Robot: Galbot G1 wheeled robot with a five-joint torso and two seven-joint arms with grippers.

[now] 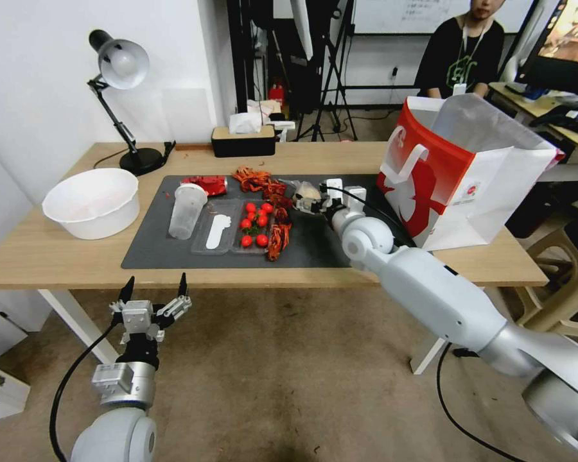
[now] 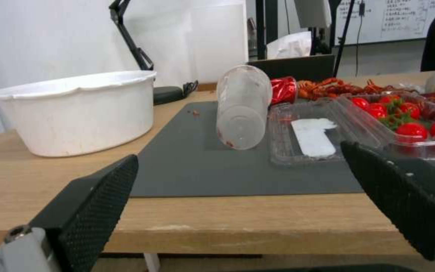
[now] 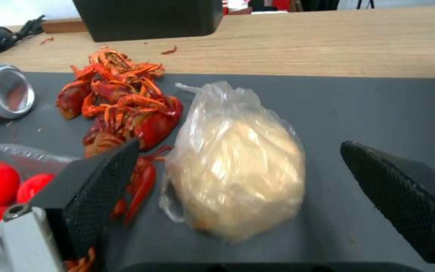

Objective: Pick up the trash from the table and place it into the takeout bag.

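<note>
Step in hand: grasping the clear wrap with beige lump (image 3: 238, 162).
Location: on the dark mat of the table (image 1: 58, 256), mid-right, just beside the crayfish shells (image 3: 122, 109), left of the takeout bag (image 1: 456, 173).
Right gripper (image 3: 238, 196): jaws spread wide, straddling the wrap, not touching.
Left gripper (image 1: 154, 298): spread wide, parked before the near table edge.
Handling: soft and slippery, I judge; centre the lump, close gently, and keep the left pad clear of the shells.
</note>
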